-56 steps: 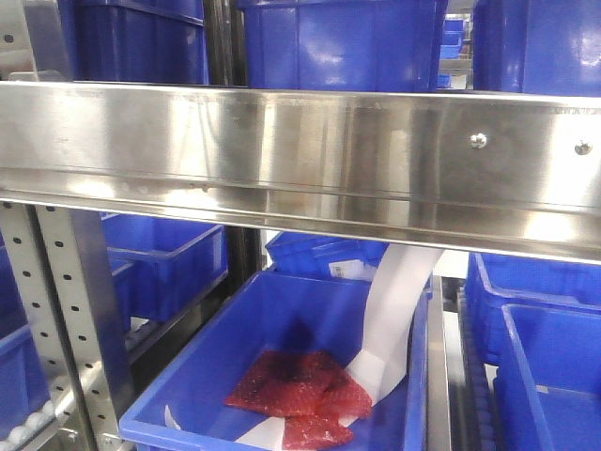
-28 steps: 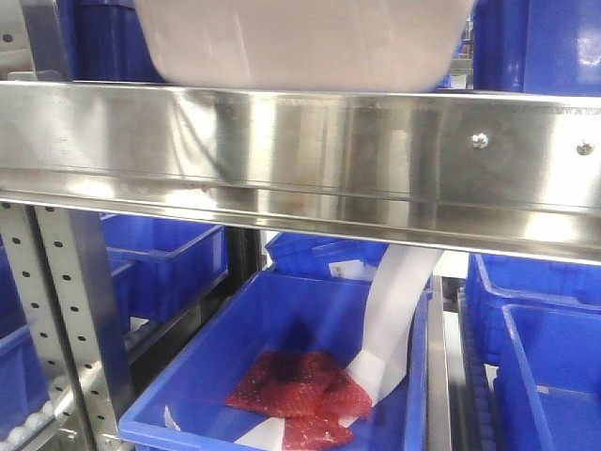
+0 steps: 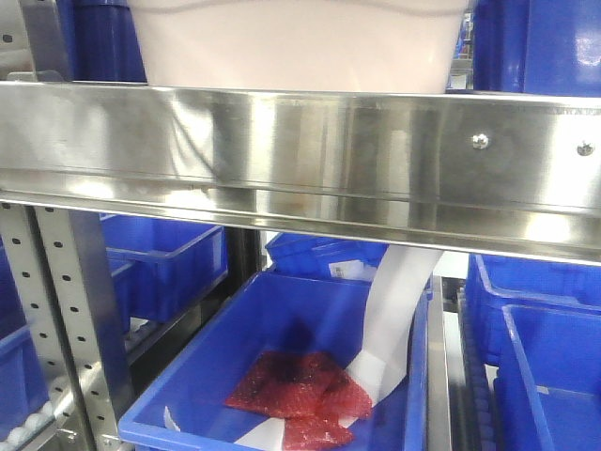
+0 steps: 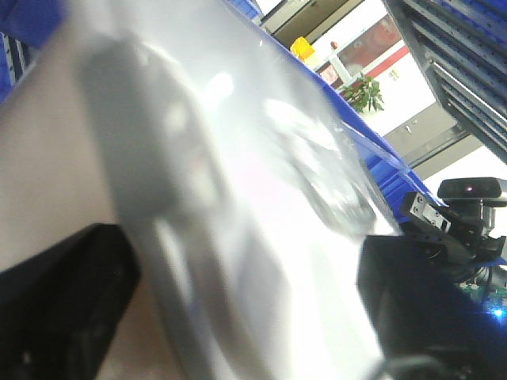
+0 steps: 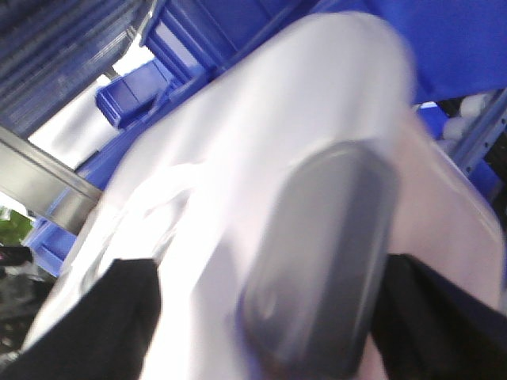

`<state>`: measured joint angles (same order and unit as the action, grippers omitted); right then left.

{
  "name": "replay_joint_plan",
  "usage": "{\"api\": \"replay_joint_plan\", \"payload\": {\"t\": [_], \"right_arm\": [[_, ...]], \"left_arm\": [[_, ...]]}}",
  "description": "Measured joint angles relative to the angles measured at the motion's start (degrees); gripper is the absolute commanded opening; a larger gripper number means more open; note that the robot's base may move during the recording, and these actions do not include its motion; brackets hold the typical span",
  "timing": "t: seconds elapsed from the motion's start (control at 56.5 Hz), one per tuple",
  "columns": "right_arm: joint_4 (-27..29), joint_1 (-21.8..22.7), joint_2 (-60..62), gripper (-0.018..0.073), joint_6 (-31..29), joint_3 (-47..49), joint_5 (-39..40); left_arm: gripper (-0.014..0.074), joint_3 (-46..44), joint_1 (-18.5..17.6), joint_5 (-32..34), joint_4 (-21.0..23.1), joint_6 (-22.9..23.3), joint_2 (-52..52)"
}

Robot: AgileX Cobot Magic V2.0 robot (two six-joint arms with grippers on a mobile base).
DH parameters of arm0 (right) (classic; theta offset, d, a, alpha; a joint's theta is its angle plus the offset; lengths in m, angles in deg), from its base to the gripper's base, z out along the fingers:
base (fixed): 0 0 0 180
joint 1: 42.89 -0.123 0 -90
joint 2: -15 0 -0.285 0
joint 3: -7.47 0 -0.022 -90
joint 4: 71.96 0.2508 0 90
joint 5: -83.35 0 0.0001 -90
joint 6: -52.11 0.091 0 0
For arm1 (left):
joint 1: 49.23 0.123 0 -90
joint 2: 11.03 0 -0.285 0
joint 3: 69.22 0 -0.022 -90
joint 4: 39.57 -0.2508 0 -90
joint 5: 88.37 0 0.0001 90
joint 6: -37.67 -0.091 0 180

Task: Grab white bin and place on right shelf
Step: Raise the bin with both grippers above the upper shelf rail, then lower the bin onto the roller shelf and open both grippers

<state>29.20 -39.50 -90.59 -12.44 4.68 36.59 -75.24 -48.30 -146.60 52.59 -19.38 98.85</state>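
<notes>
One white bin (image 3: 296,42) fills the top middle of the front view, just behind the wide front rail (image 3: 282,150) of the right shelf (image 3: 526,197). The rail hides the bin's base, so I cannot tell whether it rests on the shelf. Blue bins (image 3: 103,38) stand close on both sides of it. Below the rail, a lower blue bin (image 3: 282,310) holds red packets (image 3: 300,385) and a white paper strip (image 3: 394,310), with a perforated upright (image 3: 56,310) at the left. The left wrist view is badly blurred: the bin's pale surface crosses the whole picture, and a grey finger (image 4: 127,119) of the left gripper (image 4: 150,206) lies against it; whether that gripper is clamped cannot be told. The right wrist view is blurred too: a grey oval pad (image 5: 333,237) of the right gripper (image 5: 317,301) lies flat on the bin, its grip likewise unclear.
</notes>
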Motion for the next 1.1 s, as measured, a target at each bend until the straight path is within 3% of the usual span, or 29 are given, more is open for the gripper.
{"api": "replay_joint_plan", "payload": {"t": [0.195,0.39,0.567,0.726,0.815,1.027,1.098], "right_arm": [[-2.69,-0.47,0.11,0.0636,-1.07,0.00,2.80],[-6.46,-0.32,2.50,0.0636,-2.90,0.00,9.19],[-11.84,1.01,7.11,0.0634,-3.70,0.00,13.98],[-15.66,1.50,12.65,0.0604,-3.81,0.00,13.61],[-16.47,1.50,16.77,0.0491,-3.81,0.00,12.49],[-18.03,1.50,25.75,0.0067,-3.81,0.00,9.21],[-19.21,1.50,27.96,0.0075,-3.68,0.00,7.89]], "left_arm": [[0.0498,-1.59,0.40,-1.53,-3.36,0.00,0.09],[0.0498,-8.05,1.88,-2.89,-14.04,0.31,0.09],[0.0492,-13.99,2.20,-4.32,-24.35,3.67,-0.14],[0.0469,-17.25,2.20,-8.50,-27.72,4.96,-2.69],[0.0370,-17.99,2.20,-11.23,-27.72,5.18,-5.27],[0.0023,-18.11,2.20,-12.58,-27.72,6.42,-9.75],[-0.0104,-18.11,2.20,-12.71,-27.74,7.01,-10.66]]}}
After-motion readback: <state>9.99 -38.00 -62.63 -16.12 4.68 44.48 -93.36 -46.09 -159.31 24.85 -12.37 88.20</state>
